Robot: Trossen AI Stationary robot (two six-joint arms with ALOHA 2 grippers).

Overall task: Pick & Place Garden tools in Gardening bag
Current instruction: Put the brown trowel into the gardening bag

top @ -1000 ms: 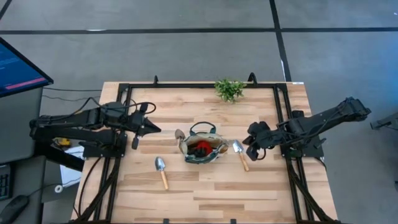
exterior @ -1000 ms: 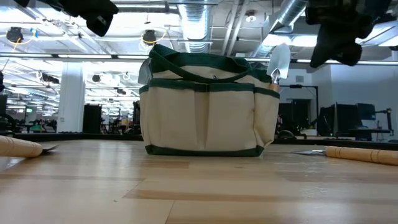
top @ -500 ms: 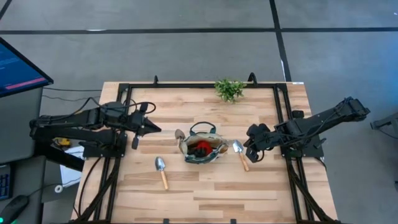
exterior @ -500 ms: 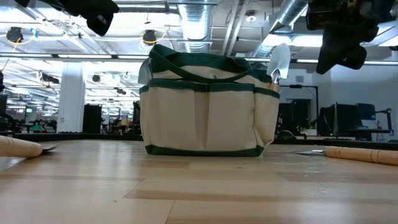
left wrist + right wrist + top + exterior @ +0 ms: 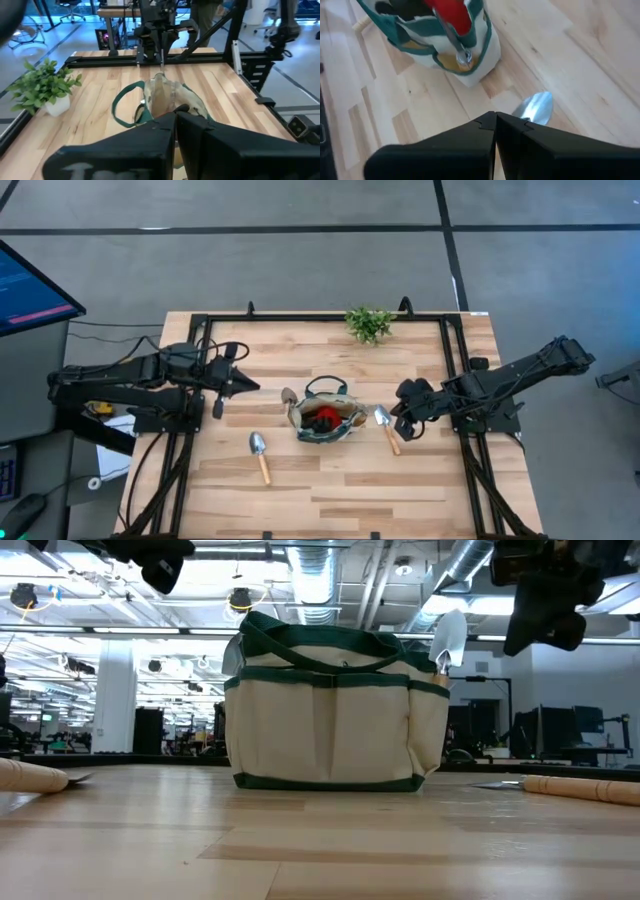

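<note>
The cream-and-green gardening bag [image 5: 325, 420] stands upright mid-table, with a red-and-black item [image 5: 451, 12] and dark handles inside. One trowel sticks blade-up from the bag's side [image 5: 448, 640], and another shows at the bag's left side [image 5: 288, 396]. A third trowel [image 5: 385, 429] lies flat just right of the bag, and its blade shows in the right wrist view [image 5: 535, 107]. A fourth trowel [image 5: 260, 456] lies near the front left. My right gripper [image 5: 399, 420] is shut and empty, above the third trowel's right side. My left gripper [image 5: 246, 388] is shut and empty, raised to the left of the bag.
A leafy green plant sprig [image 5: 369, 323] stands at the table's far edge. A black frame rail [image 5: 325, 317] runs round the tabletop. Bare wood lies along the near edge [image 5: 340, 500]. A monitor [image 5: 30, 285] stands off the table's left.
My right gripper has barely moved. It stays shut.
</note>
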